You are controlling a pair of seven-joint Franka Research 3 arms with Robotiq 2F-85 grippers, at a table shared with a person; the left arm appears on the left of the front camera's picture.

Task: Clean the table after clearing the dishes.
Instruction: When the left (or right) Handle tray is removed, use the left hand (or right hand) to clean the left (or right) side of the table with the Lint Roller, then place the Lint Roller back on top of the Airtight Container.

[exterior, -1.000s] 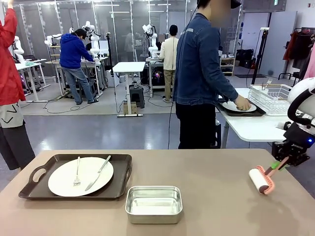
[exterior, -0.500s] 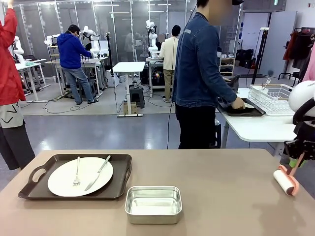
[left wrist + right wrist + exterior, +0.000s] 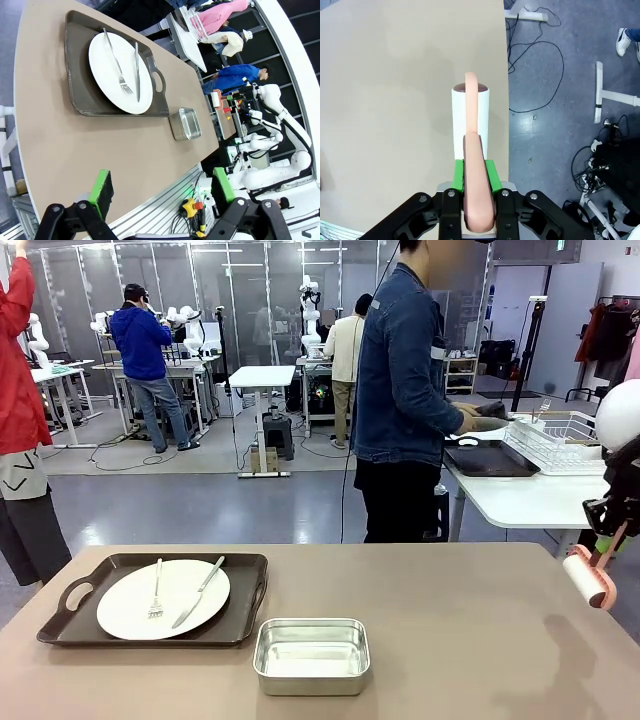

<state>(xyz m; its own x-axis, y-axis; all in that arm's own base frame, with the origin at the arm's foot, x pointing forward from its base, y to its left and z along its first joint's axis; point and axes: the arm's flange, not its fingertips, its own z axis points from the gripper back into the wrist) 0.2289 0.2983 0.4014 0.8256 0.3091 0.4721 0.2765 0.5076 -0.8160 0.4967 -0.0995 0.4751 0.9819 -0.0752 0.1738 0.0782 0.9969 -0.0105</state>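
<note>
Right wrist view: my right gripper (image 3: 475,172) pinched one lint roller (image 3: 461,125); my left gripper (image 3: 161,185) stood spread. One tray (image 3: 250,580) held one plate (image 3: 120,612), one fork (image 3: 157,592), one knife (image 3: 200,592), beside one steel pan (image 3: 312,655).

The left gripper (image 3: 161,185) hangs with its 2 fingers spread wide, nothing between them. The right arm (image 3: 622,420) enters from the right; the right gripper (image 3: 474,172) has its fingers clamped on a lint roller's (image 3: 459,120) handle.
</note>
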